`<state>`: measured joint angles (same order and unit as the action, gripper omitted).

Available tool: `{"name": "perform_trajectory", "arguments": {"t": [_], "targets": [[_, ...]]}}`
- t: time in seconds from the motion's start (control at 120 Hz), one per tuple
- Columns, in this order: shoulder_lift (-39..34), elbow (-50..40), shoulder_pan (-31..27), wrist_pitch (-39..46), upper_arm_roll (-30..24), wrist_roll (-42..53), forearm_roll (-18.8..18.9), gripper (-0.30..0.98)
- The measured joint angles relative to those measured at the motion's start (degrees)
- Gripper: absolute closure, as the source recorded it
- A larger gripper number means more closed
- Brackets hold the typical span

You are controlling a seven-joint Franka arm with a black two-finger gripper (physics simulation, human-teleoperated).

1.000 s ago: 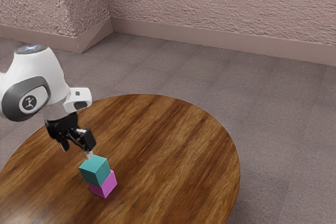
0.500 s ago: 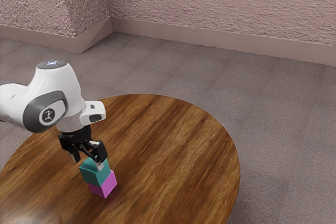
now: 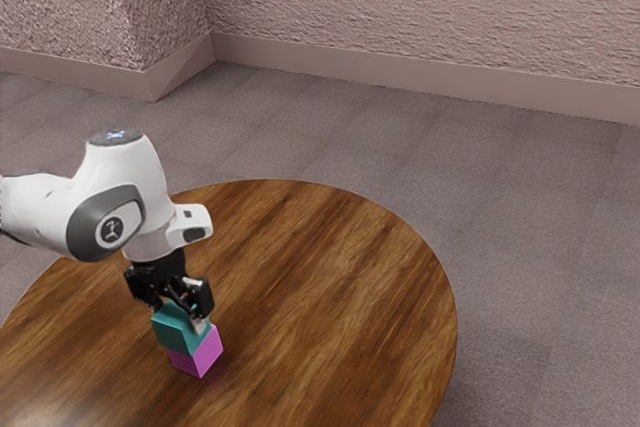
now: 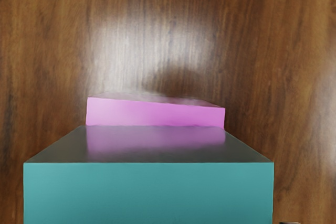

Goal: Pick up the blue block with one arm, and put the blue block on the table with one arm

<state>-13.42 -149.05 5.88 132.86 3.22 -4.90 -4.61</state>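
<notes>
Room: rough pinkish walls meeting in a corner, plain baseboard, grey carpeted floor. Worktop is round, brown streaky wood with glossy glare, its near part cut off by the exterior view. White arm comes in from the exterior view's left, over the worktop. Black pincer is wide open, down around the upper block, one light fingertip by its side, the other hidden behind it; no grip on anything. Blue block, really teal, sits on the magenta block, stacked off-centre, so part of the lower one's top juts out. Versus a second ago: arm is lower and further toward the exterior view's right, pincer went from beside and above the stack to straddling the blue block; both blocks same spot. Edges: stack is well in from the worktop's far rim and from the rim at the exterior view's right, with a broad stretch of wood between. More wood toward the rim at the exterior view's left, partly under the arm. Wrist view: wood past the magenta block and along both sides of the stack, a small bit of fingertip just beside the blue block, gap between.
</notes>
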Motion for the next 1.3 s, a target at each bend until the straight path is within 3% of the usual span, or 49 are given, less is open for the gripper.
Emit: {"name": "perform_trajectory", "arguments": {"t": [0.317, 0.567, 0.75, 1.033, 1.25, 1.3], "targets": [[0.15, 1.93, 0.69, 0.48, 1.37, -0.45, -0.56, 0.29], [11.34, 12.67, 9.61, 0.65, 1.27, -1.86, -0.56, 0.3], [17.08, 14.05, 15.73, 4.62, 1.17, -3.34, -1.57, 0.3], [20.01, 14.02, 13.84, 9.96, 1.16, -4.86, -3.26, 0.3], [18.14, 14.24, 14.08, 10.83, 1.52, -5.19, -4.01, 0.13], [15.88, 18.44, 14.7, 8.15, 3.54, -5.2, -3.96, 0.11]]}}
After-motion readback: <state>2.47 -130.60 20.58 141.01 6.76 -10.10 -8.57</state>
